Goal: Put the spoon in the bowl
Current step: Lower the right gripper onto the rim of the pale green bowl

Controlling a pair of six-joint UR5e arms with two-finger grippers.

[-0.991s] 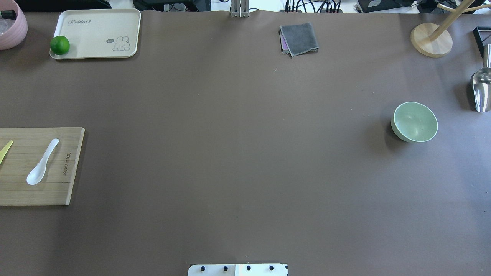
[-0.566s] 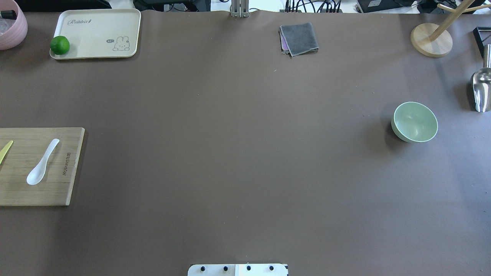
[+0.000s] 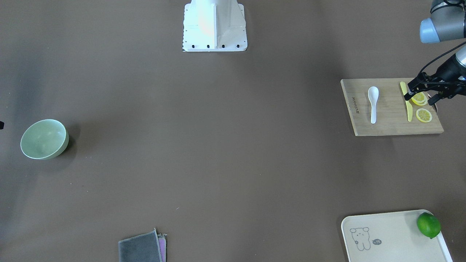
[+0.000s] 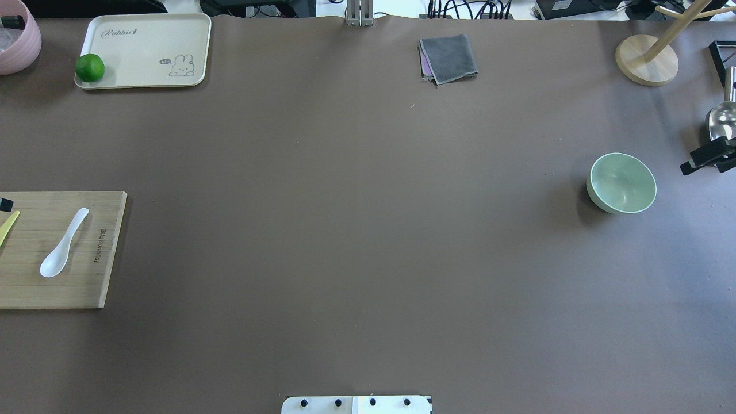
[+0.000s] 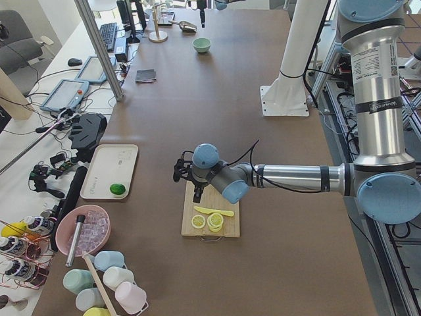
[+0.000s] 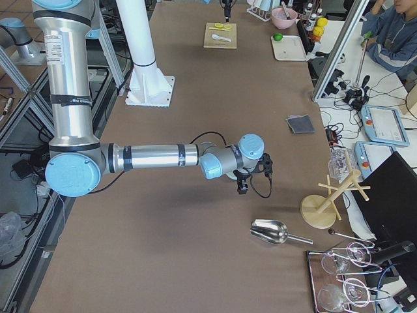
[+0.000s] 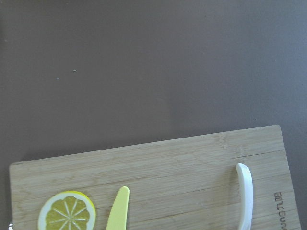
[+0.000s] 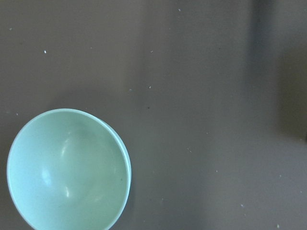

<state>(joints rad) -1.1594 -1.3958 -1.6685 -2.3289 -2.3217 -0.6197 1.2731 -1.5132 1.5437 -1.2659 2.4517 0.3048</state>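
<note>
Brown table, clutter along far edge. Left claw pointing down, fingers apart, empty, over lemon slices on cutting board at table's left edge; forearm stretched low, level. Spoon flat on same board, apart from claw. Right claw at right edge, near bowl; open.

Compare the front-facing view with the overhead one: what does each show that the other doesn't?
Front-facing only: the lemon slices on the cutting board, the yellow knife whole, and nearly all of the left gripper over the board. Overhead only: the metal scoop, the wooden stand and the pink bowl. Both: the spoon lying on the board, the empty bowl far across the table, the tray with the lime, and the grey cloth.
</note>
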